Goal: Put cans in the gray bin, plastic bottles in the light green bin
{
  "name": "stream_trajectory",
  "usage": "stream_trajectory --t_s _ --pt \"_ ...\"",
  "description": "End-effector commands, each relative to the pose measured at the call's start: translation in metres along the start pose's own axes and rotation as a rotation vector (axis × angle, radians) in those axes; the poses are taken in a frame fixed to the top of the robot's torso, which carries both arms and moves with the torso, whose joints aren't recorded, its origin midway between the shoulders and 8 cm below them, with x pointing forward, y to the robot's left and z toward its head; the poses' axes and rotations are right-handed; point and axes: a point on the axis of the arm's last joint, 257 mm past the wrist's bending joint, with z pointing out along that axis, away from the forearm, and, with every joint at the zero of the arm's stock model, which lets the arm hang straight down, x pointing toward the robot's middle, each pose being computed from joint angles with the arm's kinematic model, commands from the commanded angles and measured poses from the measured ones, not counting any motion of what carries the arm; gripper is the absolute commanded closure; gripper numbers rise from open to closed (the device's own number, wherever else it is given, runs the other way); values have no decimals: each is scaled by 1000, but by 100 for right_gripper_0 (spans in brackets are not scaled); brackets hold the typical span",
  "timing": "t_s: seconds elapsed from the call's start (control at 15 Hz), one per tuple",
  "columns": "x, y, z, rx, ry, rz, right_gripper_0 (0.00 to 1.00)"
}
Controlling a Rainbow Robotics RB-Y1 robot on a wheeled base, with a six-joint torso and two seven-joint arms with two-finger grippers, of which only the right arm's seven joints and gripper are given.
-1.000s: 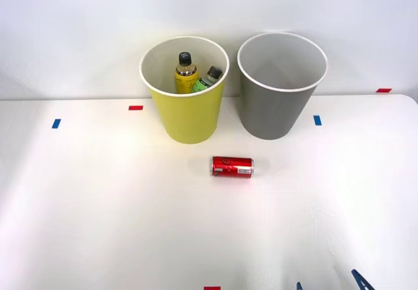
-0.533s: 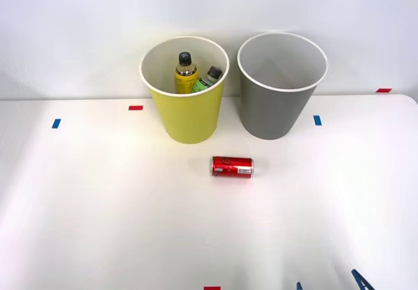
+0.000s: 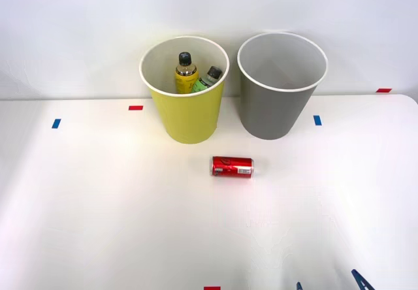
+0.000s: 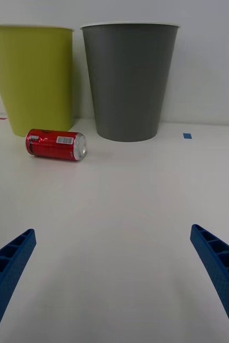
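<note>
Front view: nothing has changed over the last second. The right gripper (image 3: 330,282) remains at the near edge of the table (image 3: 98,225), only its blue fingertips (image 3: 360,279) in sight, in the same place as before. The red can (image 3: 232,166) lies on its side well ahead of the gripper and to its left, unmoved, just in front of the gap between the two bins. Both bottles (image 3: 194,74) stand inside the green bin (image 3: 186,110). The gray bin (image 3: 277,100) shows no can inside from this angle.

Wrist view: the gripper (image 4: 114,278) is spread wide and empty, one finger (image 4: 7,268) at each corner. The can (image 4: 56,144) lies ahead, off-centre toward the green bin (image 4: 34,80), with the gray bin (image 4: 129,80) straight ahead beyond it.

Judgement: the bottle half is complete; the arm is paused before the approach to the can.
</note>
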Motion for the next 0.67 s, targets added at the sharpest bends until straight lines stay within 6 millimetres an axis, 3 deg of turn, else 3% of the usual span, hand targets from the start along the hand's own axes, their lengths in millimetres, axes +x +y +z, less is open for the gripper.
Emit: stream_trajectory --t_s 0.07,0.67 --pt "0 0 0 0 0 0 0" --pt "0 0 0 0 0 0 0"
